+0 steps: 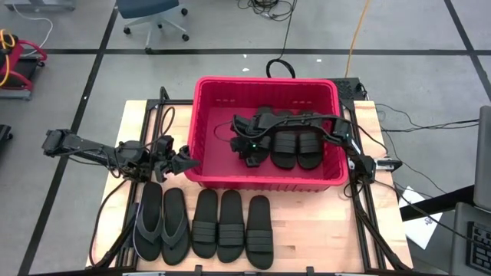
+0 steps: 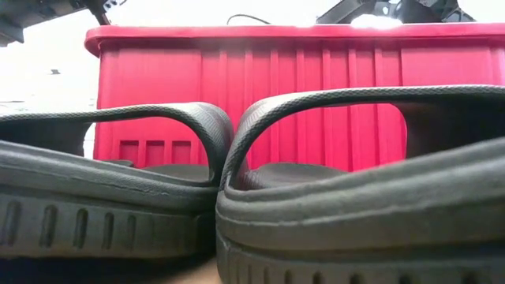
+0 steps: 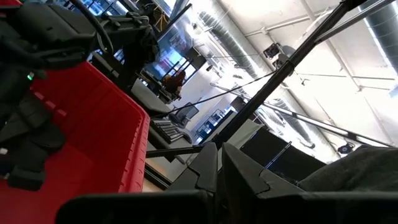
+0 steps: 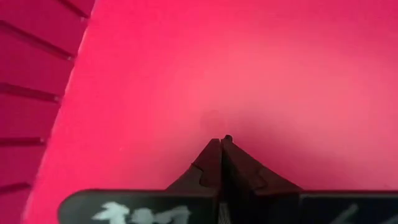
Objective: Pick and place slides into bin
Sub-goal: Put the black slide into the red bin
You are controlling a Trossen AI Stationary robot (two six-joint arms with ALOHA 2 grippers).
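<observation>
the red bin (image 1: 207, 115) sits in the upper middle of the high view, on the far half of the wooden table (image 1: 142, 115). inside it, toward the right half, there are 2 black slides (image 1: 298, 146) lying side by side with their ribbed bands up, and a 3rd slide (image 1: 265, 123) seems to be under the right arm just left of them, mostly covered so i can't make out how it lies. the left part of the bin floor is bare red plastic.

right gripper (image 4: 222, 142) is down inside the bin, about centre of the high view, fingers pressed together with nothing between them, tips close to the red floor in its own wrist view.

left gripper (image 1: 186, 161) is outside the bin at its left front corner, just beside the wall, middle left of the high view. its fingers (image 3: 239, 171) are together too, holding nothing, and its wrist view looks up past the bin wall into the room's ceiling.

rest of the slides are lined up along the bottom of the high view on the table: the thong-strap pair (image 1: 161, 222) at lower left, then 3 band-strap slides (image 1: 230, 224) next to them, all toes pointing away from the bin. the low view is basically filled by 2 of those band slides (image 2: 331, 197) up close with the bin wall behind.

no brand or writing that i can read on anything. small slots show low on the bin wall in the low view.
</observation>
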